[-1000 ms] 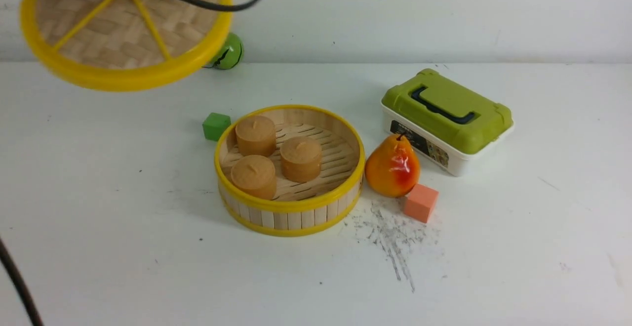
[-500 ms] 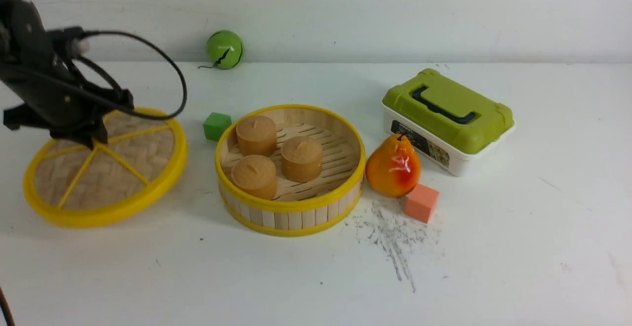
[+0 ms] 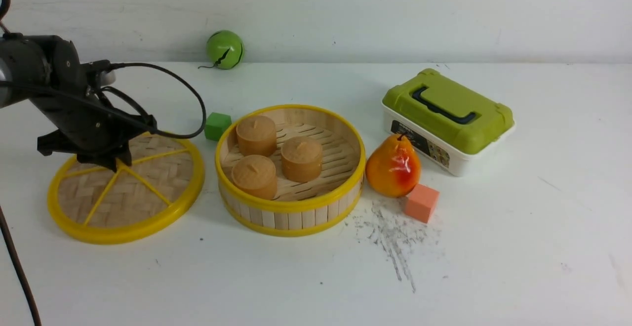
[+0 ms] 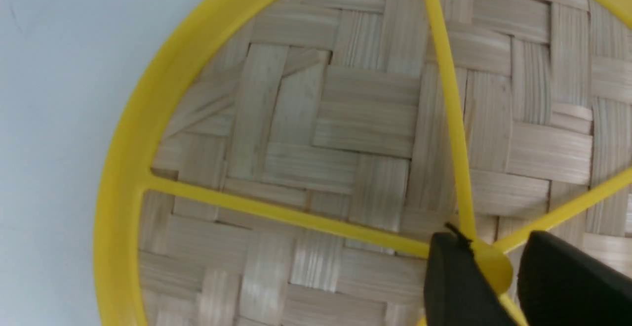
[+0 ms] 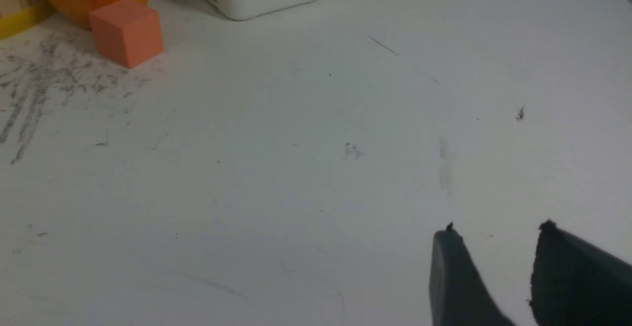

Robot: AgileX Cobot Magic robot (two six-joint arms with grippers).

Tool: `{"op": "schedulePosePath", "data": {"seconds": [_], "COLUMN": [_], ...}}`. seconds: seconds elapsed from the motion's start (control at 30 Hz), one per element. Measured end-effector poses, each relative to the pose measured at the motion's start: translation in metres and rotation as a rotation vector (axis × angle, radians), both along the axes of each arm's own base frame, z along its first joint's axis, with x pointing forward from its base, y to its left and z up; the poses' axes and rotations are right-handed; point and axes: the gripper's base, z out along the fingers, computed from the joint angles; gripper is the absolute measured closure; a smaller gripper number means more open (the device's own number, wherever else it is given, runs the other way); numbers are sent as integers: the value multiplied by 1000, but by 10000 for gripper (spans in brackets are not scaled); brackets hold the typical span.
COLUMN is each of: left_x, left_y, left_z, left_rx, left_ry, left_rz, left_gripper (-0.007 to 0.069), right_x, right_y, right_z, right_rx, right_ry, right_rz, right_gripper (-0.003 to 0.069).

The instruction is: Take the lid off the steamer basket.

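One step looks all but done: the lid (image 3: 140, 195) lies flat on the table (image 3: 493, 266), left of the steamer basket (image 3: 291, 206) and just beside it, so the basket stands uncovered. I judge that the left gripper (image 4: 493, 239) only needs to lift clear; its jaws stand apart either side of the lid's yellow hub, not pinching it. The right gripper (image 5: 496, 228) is spread and holds nothing. Counted: one lid, one basket, three brown cakes (image 3: 301, 158) inside it, one pear (image 3: 393, 167), one green cube (image 3: 216, 126), one orange cube (image 3: 421, 202), one green ball (image 3: 224, 49), one green-topped box (image 3: 447, 118)
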Motion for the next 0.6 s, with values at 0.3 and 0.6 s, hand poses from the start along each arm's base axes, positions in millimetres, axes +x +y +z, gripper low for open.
{"op": "schedulePosePath", "data": {"seconds": [0.3,0.6], "left_x": [-43,-203], "left_y": [-6,-23], "left_z": [112,288], "left_rx": [-28,-34], "left_ry": [-212,-809], "left_rz": [-51,-201], "left_gripper": [355,637], "right_x": [0,0], "right_y": [0,0], "right_z": [0,0], "right_rx": [0,0], "right_ry": [0,0], "right_rz": [0,0], "right_gripper": [419,419]}}
